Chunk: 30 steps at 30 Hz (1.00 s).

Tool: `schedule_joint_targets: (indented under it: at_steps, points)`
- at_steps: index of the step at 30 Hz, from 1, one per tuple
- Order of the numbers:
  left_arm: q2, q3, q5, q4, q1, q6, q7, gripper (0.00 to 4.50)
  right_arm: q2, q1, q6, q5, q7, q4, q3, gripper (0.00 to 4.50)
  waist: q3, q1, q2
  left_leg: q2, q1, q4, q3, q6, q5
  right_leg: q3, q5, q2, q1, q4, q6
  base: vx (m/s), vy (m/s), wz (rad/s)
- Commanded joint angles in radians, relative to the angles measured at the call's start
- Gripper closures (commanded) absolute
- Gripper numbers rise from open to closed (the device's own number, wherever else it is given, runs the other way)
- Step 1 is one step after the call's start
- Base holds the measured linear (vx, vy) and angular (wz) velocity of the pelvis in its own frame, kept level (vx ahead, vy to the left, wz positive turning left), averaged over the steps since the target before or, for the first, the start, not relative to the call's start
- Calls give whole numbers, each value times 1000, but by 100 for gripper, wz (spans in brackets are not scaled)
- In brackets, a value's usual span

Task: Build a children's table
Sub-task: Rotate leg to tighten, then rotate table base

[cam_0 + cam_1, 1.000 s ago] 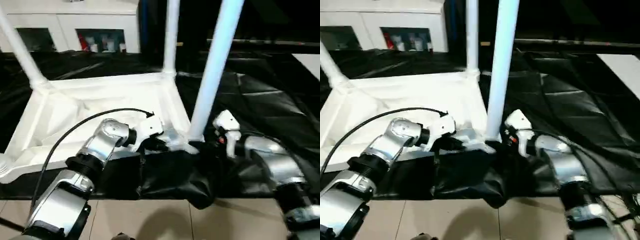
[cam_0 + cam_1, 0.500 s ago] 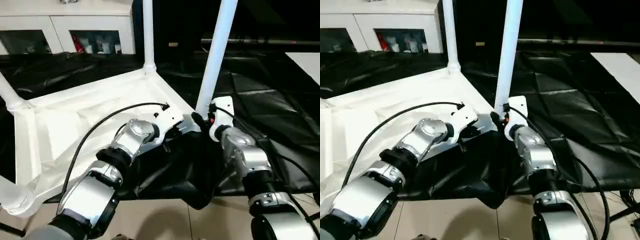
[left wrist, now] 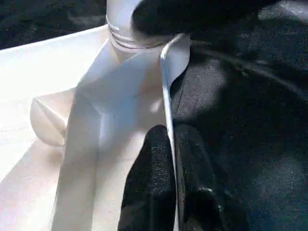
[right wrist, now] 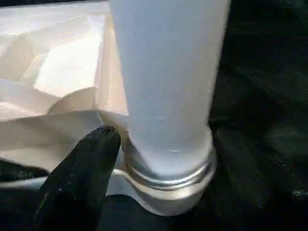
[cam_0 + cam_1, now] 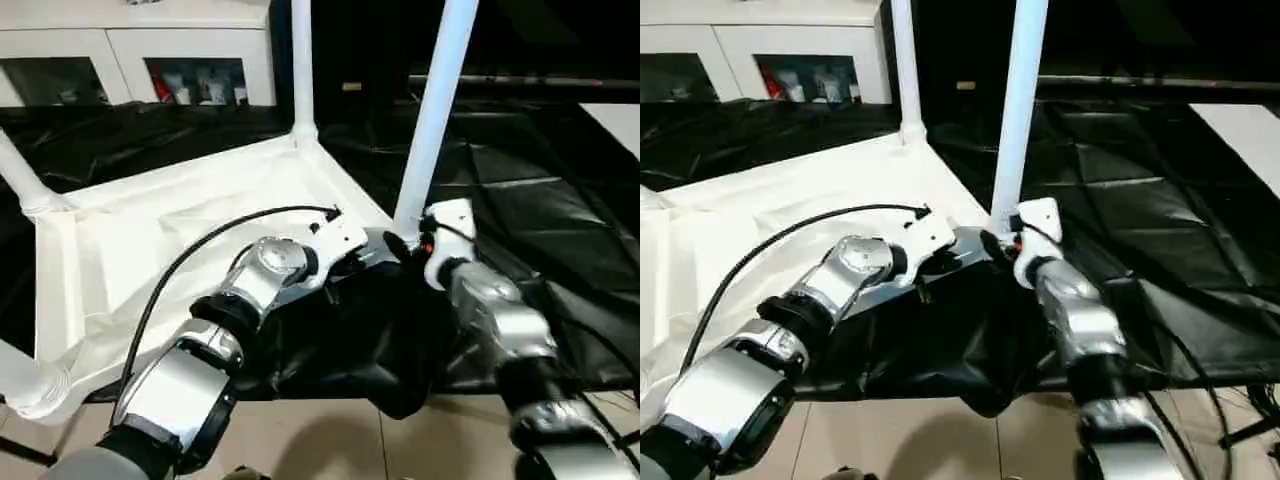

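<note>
The white tabletop (image 5: 150, 230) lies upside down on a black sheet, ribbed side up. White legs stand in its corner sockets: one at the back (image 5: 302, 70), one at the left (image 5: 20, 180), one at the near right (image 5: 430, 130). My left gripper (image 3: 172, 134) is shut on the thin rim of the tabletop, just beside the near-right corner socket (image 3: 130, 36). My right gripper (image 5: 405, 248) sits at the foot of the near-right leg (image 4: 168, 72). One black finger (image 4: 82, 178) presses against the leg's ringed collar and the other lies on the far side.
A white cabinet (image 5: 130, 50) with glass doors stands behind. The crumpled black sheet (image 5: 540, 200) covers the ground and bunches up under both wrists. Tiled floor (image 5: 330, 440) shows at the front. A fourth leg end (image 5: 20, 385) juts out at the near left.
The tabletop has shifted and turned, so it sits differently in the picture. Both grippers have stayed at the near-right corner. My right forearm has shifted a little.
</note>
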Motion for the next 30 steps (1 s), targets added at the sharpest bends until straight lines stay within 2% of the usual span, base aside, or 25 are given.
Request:
schedule_joint_targets:
  at_steps: [1,2,3,7,9,10,11,12,13,14,15,16,17,18,19,20,21,23,24,25,26,27,28,29,30]
  points:
    - [-4,28,-32,-32,-7,-84,0,404,-31,31,32,25,63,-88,19,91,-67,5,-24,8,11,-66,2,65,-186,29,-143,-26,58,-77,-192,0,0,0]
    - [-2,38,-47,-45,-4,-73,-18,393,-64,67,47,43,116,-150,30,91,-67,6,-23,10,12,-66,2,67,-189,30,-154,-27,55,-78,-191,0,0,0]
    - [2,47,-62,-61,0,-60,-40,393,-91,96,58,60,157,-198,35,91,-67,14,-23,10,12,-64,2,73,-185,30,-149,-28,58,-78,-189,0,0,0]
    - [28,71,-109,-133,26,-25,-115,357,-163,162,70,104,265,-305,44,91,-68,20,-24,14,10,-64,0,74,-181,29,-112,-27,58,-71,-216,0,0,0]
    - [35,77,-122,-153,34,-12,-133,345,-175,173,72,113,285,-324,45,91,-68,20,-23,14,11,-64,1,77,-178,30,-96,-28,57,-69,-224,0,0,0]
    - [50,80,-136,-190,48,5,-163,345,-188,184,78,132,316,-345,47,91,-68,21,-20,14,11,-64,1,78,-177,30,-93,-28,56,-68,-228,0,0,0]
    - [50,80,-136,-190,48,5,-163,323,-188,184,78,132,316,-345,47,91,-67,19,-22,15,10,-64,1,81,-179,30,-90,-27,57,-68,-230,0,0,0]
    - [60,83,-143,-211,58,11,-184,323,-197,194,89,145,338,-367,46,91,-66,20,-21,14,13,-63,2,79,-185,31,-101,-27,55,-70,-232,0,0,0]
    - [80,77,-153,-255,77,47,-228,315,-203,202,102,152,352,-389,47,91,-66,20,-17,14,14,-63,3,79,-186,31,-102,-26,53,-70,-234,0,0,0]
    - [122,56,-161,-344,117,125,-299,315,-198,197,112,161,356,-398,48,91,-66,21,-20,16,13,-66,2,76,-184,31,-106,-27,55,-68,-237,0,0,0]
    - [181,22,-163,-454,168,202,-374,296,-186,187,121,160,349,-394,53,91,-65,18,-18,22,13,-71,-1,68,-184,31,-107,-29,56,-62,-242,0,0,0]
    - [223,-1,-164,-530,203,253,-423,296,-178,178,125,159,344,-390,57,91,-64,14,-16,20,10,-72,-2,68,-186,31,-119,-28,54,-64,-239,0,0,0]
    - [223,-1,-164,-530,203,253,-423,285,-178,178,125,159,344,-390,57,91,-64,10,-13,21,13,-73,-1,59,-193,32,-128,-26,52,-63,-240,0,0,0]
    - [272,-15,-165,-623,246,311,-451,274,-165,162,124,148,335,-370,68,91,-61,5,-13,17,19,-73,3,41,-228,33,-165,-21,44,-72,-235,0,0,0]
    - [313,-9,-167,-706,288,365,-447,274,-146,140,119,145,335,-343,80,91,-65,7,-16,22,20,-74,-1,31,-226,34,-160,-27,48,-65,-237,0,0,0]
    - [313,-9,-167,-706,288,365,-447,264,-146,140,119,145,335,-343,80,91,-59,-1,-9,23,16,-81,-1,22,-238,33,-178,-23,43,-66,-235,0,0,0]
    - [338,-2,-170,-763,315,404,-437,252,-136,127,116,146,338,-327,87,91,-61,1,-4,24,25,-79,-1,5,-267,34,-199,-24,39,-67,-232,0,0,0]
    - [351,3,-172,-793,330,423,-432,241,-130,119,112,142,337,-317,93,91,-57,1,-5,21,29,-78,3,1,-279,36,-208,-20,33,-73,-230,0,0,0]
    - [359,6,-172,-812,340,435,-429,241,-127,113,110,140,337,-311,97,91,-57,5,-6,21,24,-82,1,-10,-284,37,-219,-21,38,-71,-217,0,0,0]
    - [386,19,-179,-870,377,472,-427,241,-105,86,102,135,334,-276,105,91,-56,7,-5,21,25,-83,1,-12,-285,36,-225,-20,36,-72,-209,0,0,0]
    - [396,26,-185,-897,396,492,-426,241,-92,70,96,132,330,-254,109,91,-58,8,-15,21,22,-82,-2,-17,-280,36,-224,-25,39,-65,-209,0,0,0]
    - [412,40,-197,-945,430,531,-424,241,-68,38,85,126,323,-213,114,91,-60,5,-26,19,13,-82,-3,-18,-266,35,-236,-28,44,-59,-202,0,0,0]
    - [431,55,-206,-1006,472,585,-421,241,-38,-3,70,114,308,-157,120,91,-58,1,-21,18,14,-86,-2,-16,-259,36,-244,-27,42,-65,-199,0,0,0]
    - [431,55,-206,-1006,472,585,-421,241,-38,-3,70,114,308,-157,120,91,-59,-2,-24,18,16,-82,0,-16,-254,36,-238,-25,38,-65,-200,0,0,0]
    - [446,72,-212,-1070,527,660,-406,241,19,-85,25,96,270,-38,115,91,-61,-9,-25,19,18,-79,0,-17,-235,37,-206,-25,36,-59,-212,0,0,0]
